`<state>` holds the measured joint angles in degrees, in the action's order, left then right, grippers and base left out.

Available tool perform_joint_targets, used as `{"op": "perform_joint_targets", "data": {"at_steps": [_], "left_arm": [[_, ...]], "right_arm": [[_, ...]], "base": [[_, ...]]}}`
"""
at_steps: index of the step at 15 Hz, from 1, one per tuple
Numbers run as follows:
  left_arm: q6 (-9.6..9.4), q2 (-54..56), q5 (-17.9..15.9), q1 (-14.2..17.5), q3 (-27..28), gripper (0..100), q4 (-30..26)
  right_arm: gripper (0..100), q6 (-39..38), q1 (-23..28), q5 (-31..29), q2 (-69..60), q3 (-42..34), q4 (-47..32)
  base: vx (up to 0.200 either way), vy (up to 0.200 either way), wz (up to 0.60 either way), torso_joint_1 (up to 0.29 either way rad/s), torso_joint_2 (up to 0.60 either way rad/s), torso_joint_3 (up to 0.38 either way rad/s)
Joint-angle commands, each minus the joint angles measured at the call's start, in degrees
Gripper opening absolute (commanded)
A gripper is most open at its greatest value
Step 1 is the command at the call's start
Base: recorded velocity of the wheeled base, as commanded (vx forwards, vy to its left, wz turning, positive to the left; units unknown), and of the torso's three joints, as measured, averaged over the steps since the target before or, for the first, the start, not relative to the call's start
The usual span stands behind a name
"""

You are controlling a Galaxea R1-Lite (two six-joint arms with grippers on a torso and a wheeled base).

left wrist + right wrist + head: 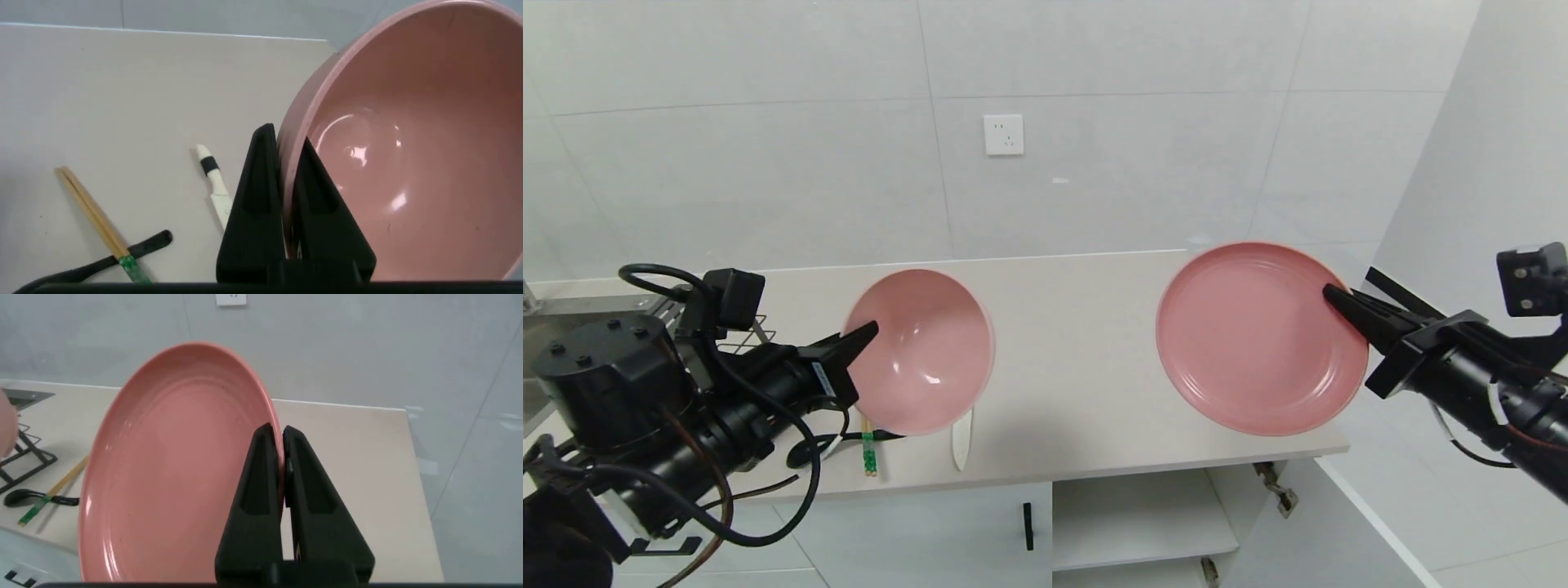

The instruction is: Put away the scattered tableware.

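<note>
My left gripper point(870, 328) is shut on the rim of a pink bowl point(923, 351), held tilted above the white counter point(1078, 327); the wrist view shows its fingers point(263, 188) clamping the bowl's edge point(409, 139). My right gripper point(1331, 292) is shut on the rim of a pink plate point(1254, 335), held tilted above the counter's right end; the plate point(172, 457) stands edge-on between the fingers point(263, 474). On the counter under the bowl lie wooden chopsticks point(870, 449), a black spoon point(809, 449) and a white knife point(962, 441).
A metal rack point(621, 306) stands at the counter's left end. Below the counter an open cabinet point(1143, 523) shows a white shelf, its door point(1315, 531) swung out to the right. A tiled wall with a socket point(1004, 135) lies behind.
</note>
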<state>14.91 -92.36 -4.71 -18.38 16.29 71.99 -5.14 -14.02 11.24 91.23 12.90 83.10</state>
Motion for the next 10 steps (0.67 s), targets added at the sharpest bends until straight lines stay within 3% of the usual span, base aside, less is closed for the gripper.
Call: {"op": "perform_joint_targets", "data": {"at_steps": [1, 3, 4, 7, 10], "left_arm": [[0.21, 0.86, -1.10, -0.07, -1.26, 0, 0.79], [-0.23, 1.74, -2.59, 0.10, -2.14, 0, 0.79], [-0.14, 2.36, -0.83, 0.72, -1.87, 0, 0.79], [0.56, 4.11, -0.30, -0.25, -2.31, 0, 2.11], [0.56, 5.70, 3.65, 2.74, -7.76, 0, 3.42]], "right_arm": [[0, -0.22, -2.42, 0.10, 0.61, 0.20, 0.22], [0, -0.39, -6.55, 0.10, 2.81, 1.69, 1.36], [0, -0.39, -7.25, 0.19, 3.60, 1.96, 2.06], [0, -0.39, -7.95, 0.10, 4.30, 1.52, 2.94], [0, -2.59, -7.69, -0.17, 4.57, 1.16, 3.29]], "base": [[0.000, 0.000, 0.00, 0.000, 0.00, 0.000], [0.000, 0.000, 0.00, 0.000, 0.00, 0.000], [0.000, 0.000, 0.00, 0.000, 0.00, 0.000], [0.000, 0.000, 0.00, 0.000, 0.00, 0.000], [0.000, 0.000, 0.00, 0.000, 0.00, 0.000]]}}
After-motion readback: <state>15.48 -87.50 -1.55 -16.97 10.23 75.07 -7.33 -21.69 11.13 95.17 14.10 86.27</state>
